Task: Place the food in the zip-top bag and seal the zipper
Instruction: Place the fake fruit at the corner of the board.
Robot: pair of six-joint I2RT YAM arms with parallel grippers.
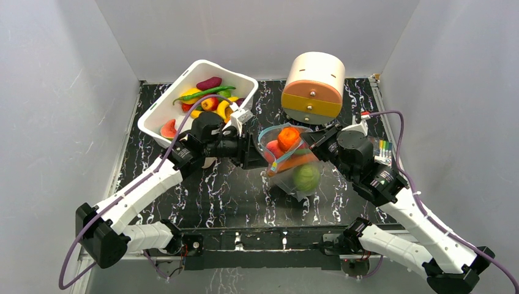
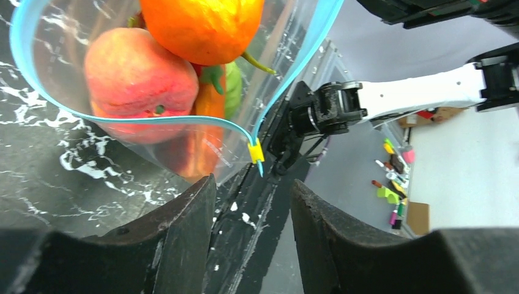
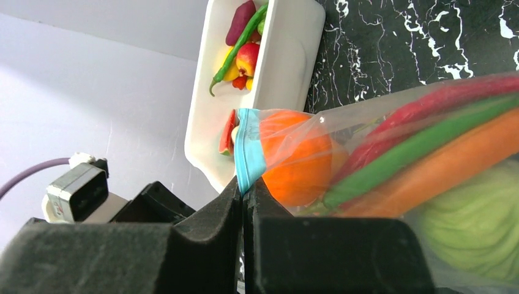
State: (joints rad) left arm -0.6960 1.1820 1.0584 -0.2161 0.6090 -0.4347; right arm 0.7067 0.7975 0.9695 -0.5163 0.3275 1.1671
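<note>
1. Desk [image 1: 232, 190]: zip-top bag [image 1: 280, 179] sits open mid-desk.
2. White bin [image 1: 160, 111]: behind-left of the bag.
3. Cabbage [image 1: 306, 177], carrot [image 1: 295, 162], orange [image 1: 288, 137]: inside the bag.
4. Right fingers [image 3: 202, 239]: clenched on the bag's zipper [image 3: 248, 150].
5. Left fingers [image 2: 177, 233]: released, just short of the bag's yellow slider [image 2: 256, 150].

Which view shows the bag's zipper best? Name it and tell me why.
Left wrist: the zipper fills the frame as an open blue loop, ending at a yellow clip. The top view shows it small, ringing the orange. The right wrist shows only a short end pinched in the right gripper.
</note>
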